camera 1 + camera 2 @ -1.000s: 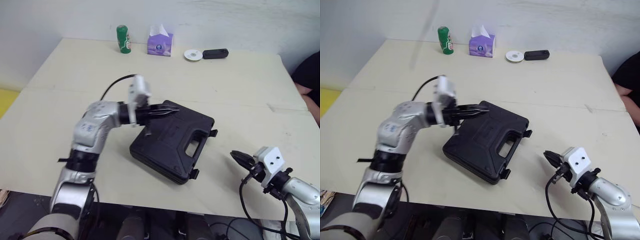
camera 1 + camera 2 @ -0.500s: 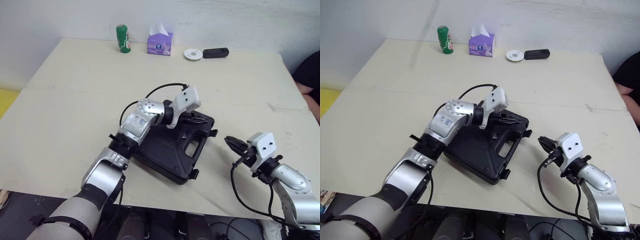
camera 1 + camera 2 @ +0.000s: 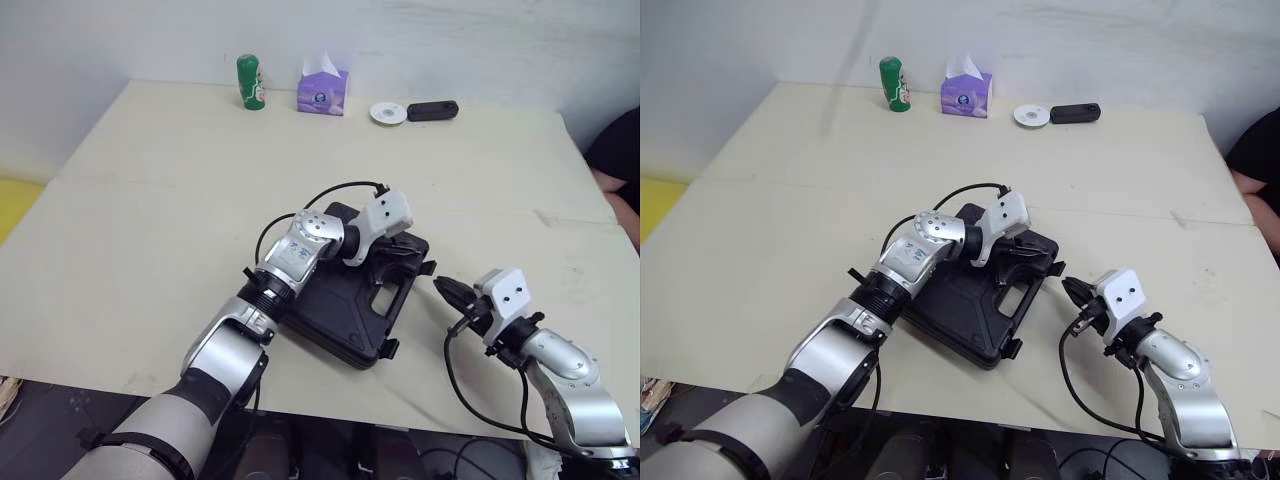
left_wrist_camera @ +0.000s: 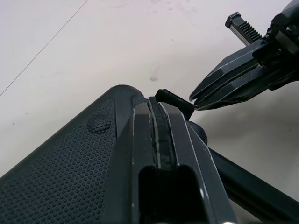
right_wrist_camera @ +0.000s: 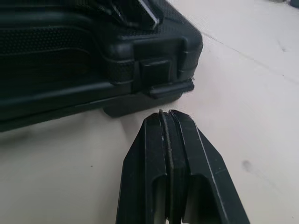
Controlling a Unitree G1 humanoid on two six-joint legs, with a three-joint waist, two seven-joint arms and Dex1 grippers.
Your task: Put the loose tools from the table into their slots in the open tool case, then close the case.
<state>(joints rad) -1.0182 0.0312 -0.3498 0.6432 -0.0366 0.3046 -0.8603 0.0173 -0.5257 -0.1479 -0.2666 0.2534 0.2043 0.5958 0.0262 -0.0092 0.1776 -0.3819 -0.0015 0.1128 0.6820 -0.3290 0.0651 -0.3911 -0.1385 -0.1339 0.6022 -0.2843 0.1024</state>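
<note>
The black tool case (image 3: pixel 335 300) lies on the table with its lid down. My left gripper (image 3: pixel 402 256) is shut, and its fingers (image 4: pixel 159 140) lie flat on the lid at the corner nearest the handle. A latch tab (image 5: pixel 161 79) sticks out from the case's side at that corner. My right gripper (image 3: pixel 445 291) is shut with nothing in it. Its tip (image 5: pixel 166 114) points at that latch from a short distance, without touching. In the left wrist view the right gripper (image 4: pixel 198 100) hangs just past the same corner of the case (image 4: pixel 93 154).
A green bottle (image 3: pixel 250 80), a purple tissue box (image 3: pixel 322 90), a white disc (image 3: pixel 387 113) and a black device (image 3: pixel 432 109) line the table's far edge. A person (image 3: pixel 618 165) sits at the far right. A second latch (image 3: pixel 388 348) juts out near the front edge.
My left gripper has swung from the case's left side across the lid to the corner by the handle. My right gripper has moved left toward the latch.
</note>
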